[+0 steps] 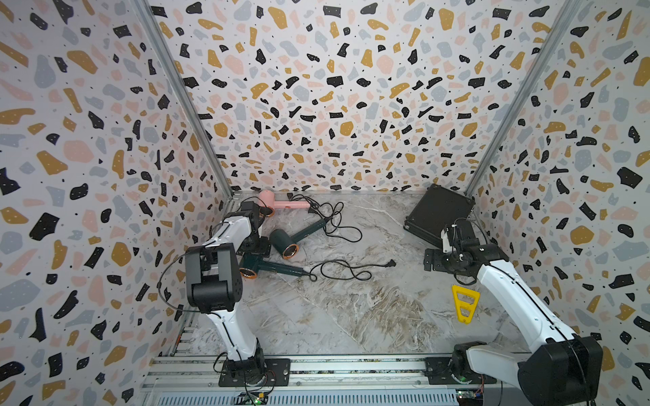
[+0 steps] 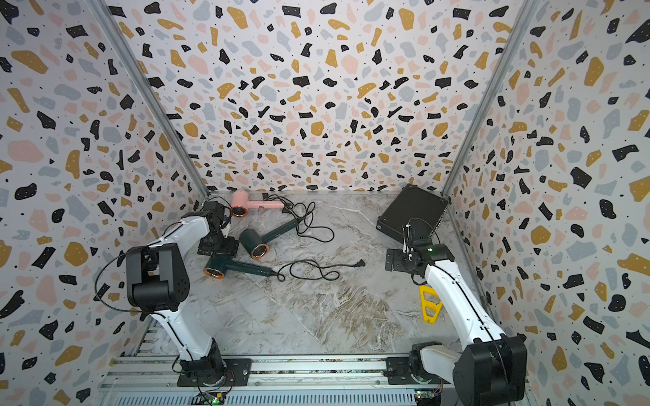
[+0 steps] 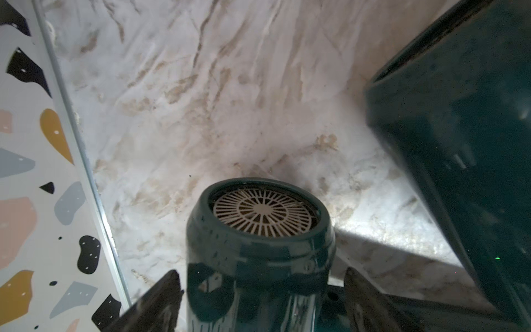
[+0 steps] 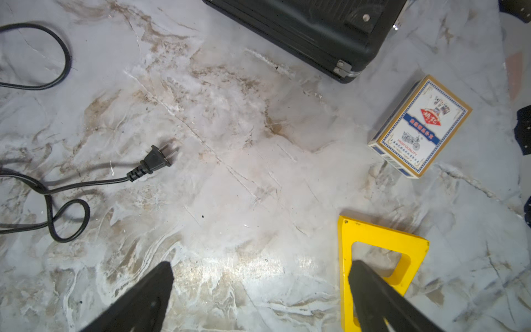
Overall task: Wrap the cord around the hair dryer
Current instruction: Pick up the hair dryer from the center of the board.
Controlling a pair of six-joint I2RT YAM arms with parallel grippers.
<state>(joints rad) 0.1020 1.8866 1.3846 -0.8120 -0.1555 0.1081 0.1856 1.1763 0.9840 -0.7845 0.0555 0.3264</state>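
The step in hand is pinning the hair dryer (image 3: pixel 258 253) so that its cord (image 4: pixel 86 184) can be wound. In the left wrist view the left gripper (image 3: pixel 260 272) straddles the dark green barrel, its jaws just beside the two sides; I cannot tell whether they press on it. In both top views that arm sits at the left of the counter (image 1: pixel 351 316), over the head of the nearest green dryer — most likely the one between the jaws. A second green dryer (image 1: pixel 285 242) lies just beside it, and a pink dryer (image 1: pixel 281 203) lies near the back wall. The cord trails off the handle in loose loops and ends at the plug (image 4: pixel 152 162), which lies free on open counter.

The right gripper (image 4: pixel 261 264) hovers above bare counter, jaws wide apart and empty. A yellow triangle (image 4: pixel 382 237), a card box (image 4: pixel 419 126) and a black case (image 4: pixel 301 28) are nearby.

To do this well, the left jaws should seat square on the barrel and hold hard enough that it cannot roll, leaving the handle clear. The right arm is best taking the cord close to the handle, not at the plug — short slack makes tight, even turns. The crossed loop wants laying out first, and any lift should clear the neighbouring dryer and its tangled cord.
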